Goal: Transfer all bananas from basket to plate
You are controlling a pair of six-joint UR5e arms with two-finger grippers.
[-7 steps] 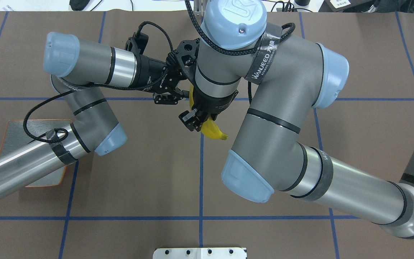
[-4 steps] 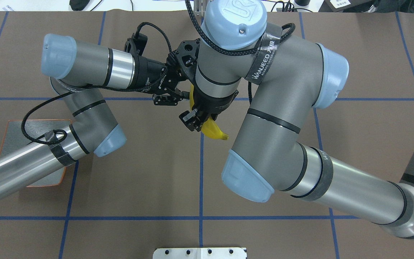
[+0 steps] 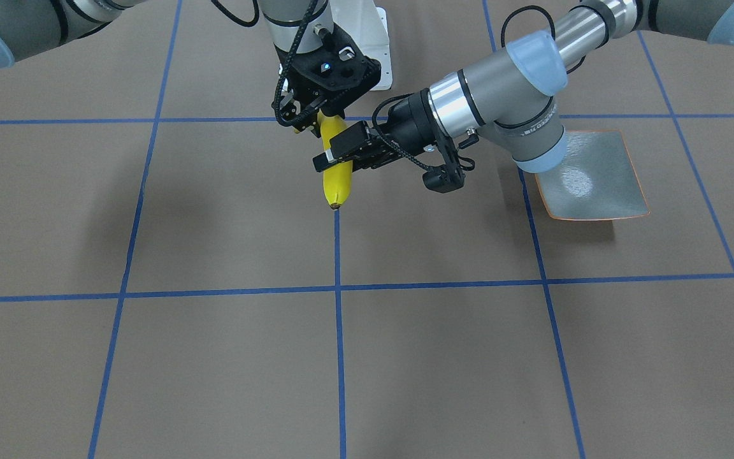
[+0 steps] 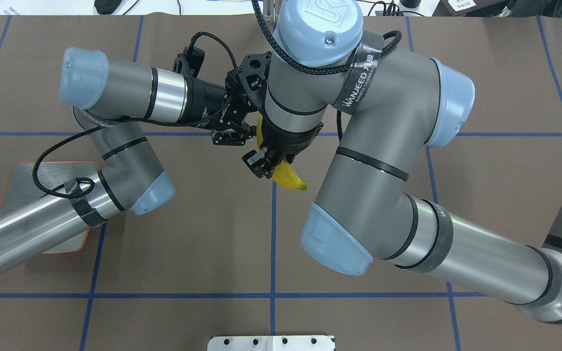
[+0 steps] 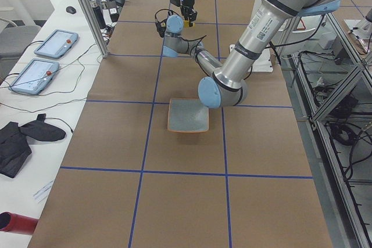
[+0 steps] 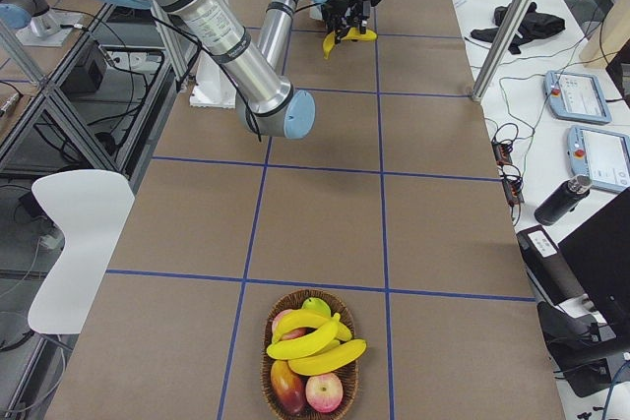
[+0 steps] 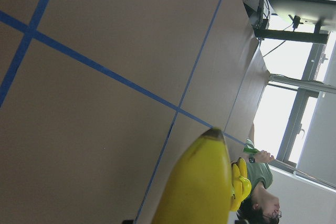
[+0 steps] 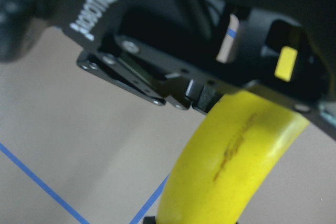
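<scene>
A yellow banana point(image 3: 336, 182) is held roughly level above the table's middle, also seen as the banana point(image 4: 288, 176). My right gripper point(image 3: 316, 122) comes from above and is shut on its middle. My left gripper point(image 3: 335, 153) reaches in sideways, open, with one finger on either side of the banana's far half. The right wrist view shows the banana point(image 8: 231, 171) under the left gripper's black body. The square plate point(image 3: 596, 185) with its orange rim lies bare beneath the left arm. At the table's far right end stands the basket point(image 6: 268, 373), holding more bananas point(image 6: 310, 344).
Apples and other fruit point(image 6: 323, 392) share the basket. A white mounting plate point(image 4: 271, 342) sits at the robot's edge of the table. The left forearm point(image 4: 27, 229) lies over part of the plate. A person point(image 7: 257, 182) stands beyond the table's end.
My left gripper has barely moved. The right gripper and the banana have held still.
</scene>
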